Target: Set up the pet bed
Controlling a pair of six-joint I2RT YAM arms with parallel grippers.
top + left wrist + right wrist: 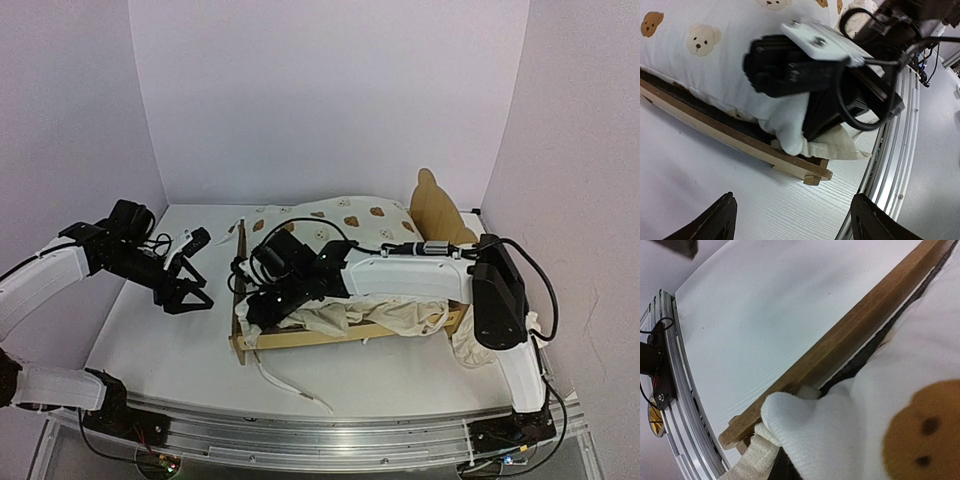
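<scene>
The pet bed [300, 338], a light plywood frame, lies mid-table with its bear-eared headboard [438, 208] at the right. The cream bear-print cushion [345, 215] lies across it, with creased fabric spilling over the front rail. My right gripper [260, 300] reaches to the bed's left end and is shut on the cushion's corner [805, 415], held just inside the side rail [850, 335]. The cloth hides its fingers. My left gripper [186, 296] is open and empty above the table, left of the bed. Its view shows the rail end [810, 172], the cushion [715, 55] and the right gripper's body [805, 75].
A cushion tie [290, 385] trails on the table in front of the bed. White ruffled fabric [470, 345] hangs at the bed's right front corner. A small black-and-white camera is mounted on my left gripper. The metal base rail [890, 165] runs along the near edge.
</scene>
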